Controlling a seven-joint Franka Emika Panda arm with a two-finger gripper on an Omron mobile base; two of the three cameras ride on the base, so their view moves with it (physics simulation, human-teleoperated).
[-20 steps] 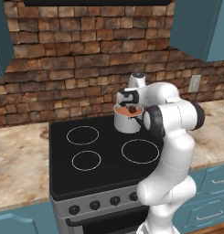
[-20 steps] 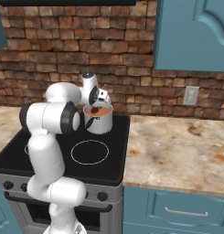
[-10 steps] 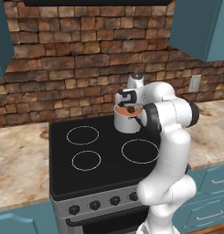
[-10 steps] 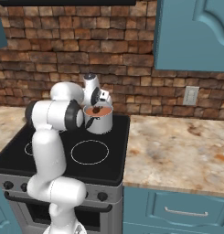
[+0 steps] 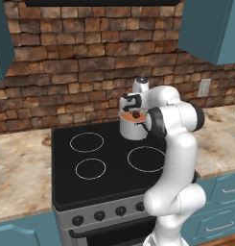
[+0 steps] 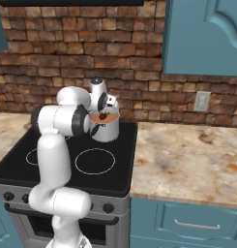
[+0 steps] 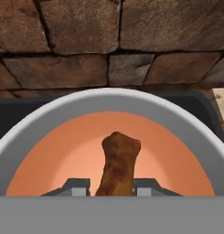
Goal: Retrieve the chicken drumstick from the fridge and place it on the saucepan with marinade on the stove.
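I am holding the gripper (image 7: 111, 191) directly over the saucepan (image 5: 134, 126), its jaws clamped on the chicken drumstick (image 7: 117, 164), which is hanging above the orange sauce. The saucepan is standing at the back right corner of the stove (image 5: 109, 168), close against the brick wall (image 5: 90, 72). The three other burner rings are lying bare. My own arm is crossing in front of the pan in both base views and is partly screening it. Stone counters (image 6: 187, 160) are flanking the stove; a wall socket (image 6: 201, 101) is sitting on the bricks to the right. Compared with a second ago, I am seeing the elbow shifted slightly; the pan is unchanged.
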